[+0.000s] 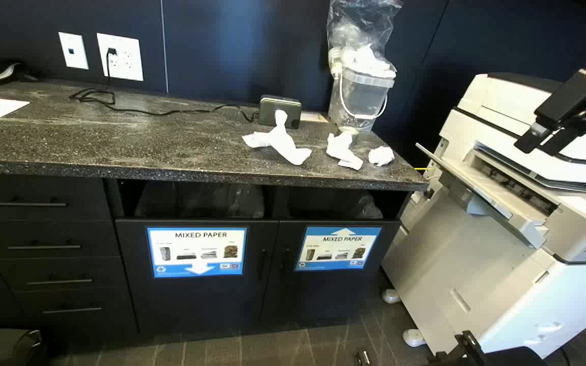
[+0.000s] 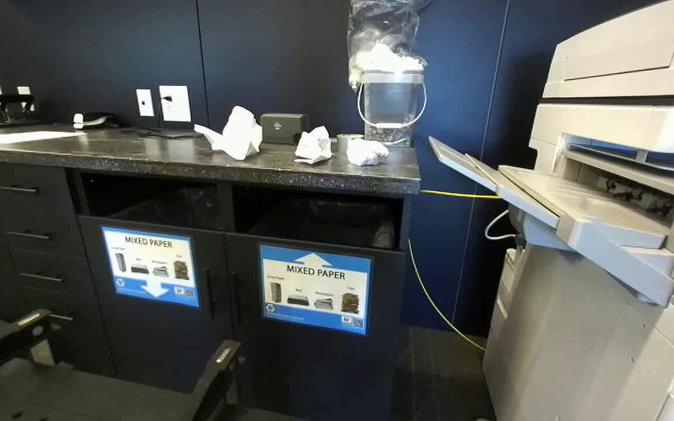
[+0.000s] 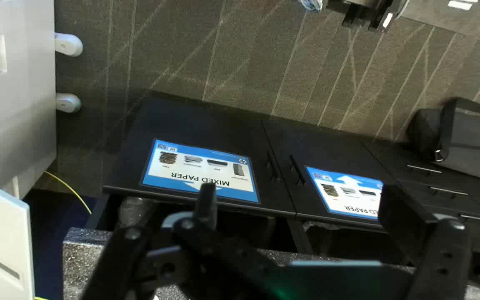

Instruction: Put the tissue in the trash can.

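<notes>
Three crumpled white tissues lie on the dark speckled counter in both exterior views: a large one (image 1: pixel 280 140) (image 2: pixel 240 137), a middle one (image 1: pixel 341 151) (image 2: pixel 313 145) and a small ball (image 1: pixel 381 155) (image 2: pixel 366 152) near the right end. Below are two dark cabinet bins with wide slots, left (image 1: pixel 196 295) (image 2: pixel 155 333) and right (image 1: pixel 323 295) (image 2: pixel 313 362). Both labels read MIXED PAPER, so I cannot tell which is the trash can. My gripper (image 1: pixel 541 141) hangs before the printer, away from the tissues. In the wrist view the gripper (image 3: pixel 298 200) is open and empty.
A large printer (image 1: pixel 445 254) with a protruding tray (image 2: pixel 495 181) stands right of the counter. A clear bucket (image 1: pixel 361 96) with a plastic bag and a small dark box (image 1: pixel 267 109) stand behind the tissues. A black cable (image 1: pixel 166 112) crosses the counter.
</notes>
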Controlling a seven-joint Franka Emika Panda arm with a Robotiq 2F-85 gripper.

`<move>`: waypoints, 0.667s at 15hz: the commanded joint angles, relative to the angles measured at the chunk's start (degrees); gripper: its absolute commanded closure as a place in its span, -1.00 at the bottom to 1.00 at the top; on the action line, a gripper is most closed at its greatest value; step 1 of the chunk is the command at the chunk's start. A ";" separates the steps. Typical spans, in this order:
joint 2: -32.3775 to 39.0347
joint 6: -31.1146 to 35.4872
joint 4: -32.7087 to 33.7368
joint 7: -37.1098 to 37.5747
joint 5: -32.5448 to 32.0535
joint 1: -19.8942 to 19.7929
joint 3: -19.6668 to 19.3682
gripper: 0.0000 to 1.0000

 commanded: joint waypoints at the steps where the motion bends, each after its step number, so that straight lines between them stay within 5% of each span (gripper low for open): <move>1: -0.04 -0.15 0.33 0.10 -0.06 0.14 -0.06 -1.00; 10: 1.51 4.95 -2.82 6.26 2.37 0.11 2.41 -1.00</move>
